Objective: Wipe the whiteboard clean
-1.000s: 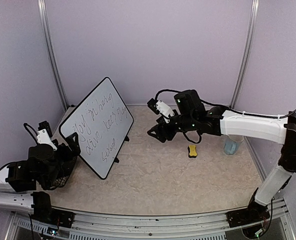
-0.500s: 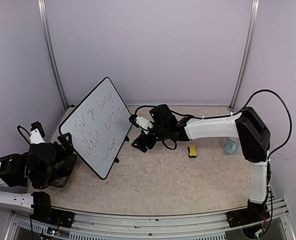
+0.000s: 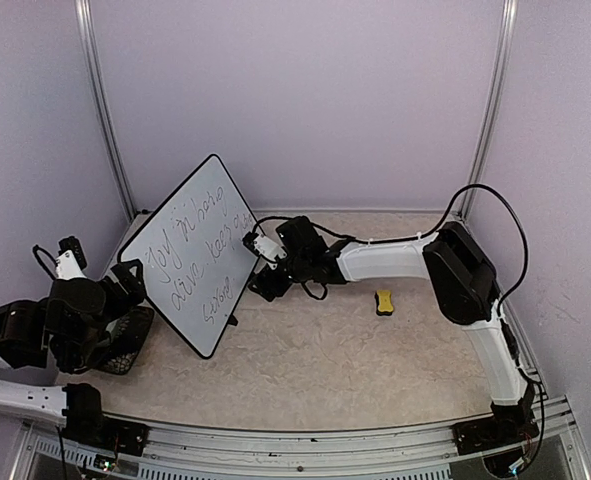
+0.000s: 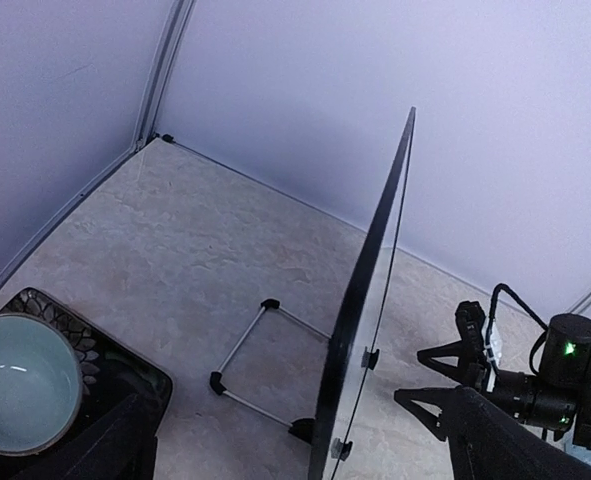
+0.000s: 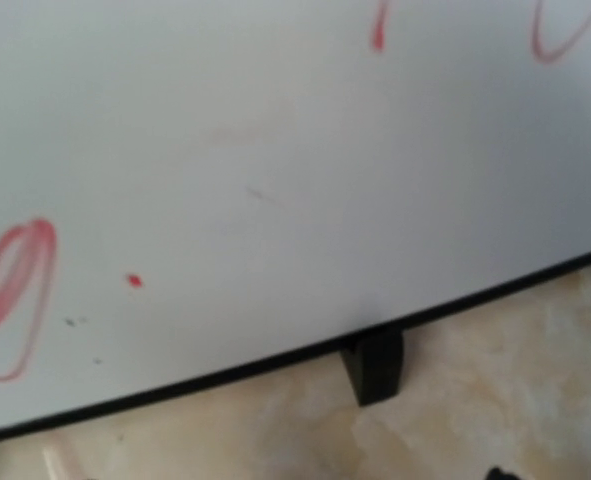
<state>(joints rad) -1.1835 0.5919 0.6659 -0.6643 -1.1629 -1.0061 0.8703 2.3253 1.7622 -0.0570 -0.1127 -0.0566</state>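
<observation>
The whiteboard (image 3: 197,250) leans on its wire stand at the left, with dark handwriting across its face. My right gripper (image 3: 257,284) is stretched out low at the board's right edge, its jaws open and empty. The right wrist view is filled by the whiteboard (image 5: 275,150), showing red marks, the black frame and one black foot (image 5: 373,365). My left gripper (image 3: 125,288) is open by the board's left side. From the left wrist the whiteboard (image 4: 367,300) shows edge-on, with the right gripper (image 4: 415,378) beyond it.
A small yellow sponge eraser (image 3: 383,302) lies on the table right of centre. At the near left, under my left arm, a black tray (image 4: 125,372) holds a pale bowl (image 4: 20,385). Purple walls close in the back and both sides.
My right arm has reached far to the left, bringing its gripper from mid-table to the board's lower right edge. The left arm has drawn back slightly to the left.
</observation>
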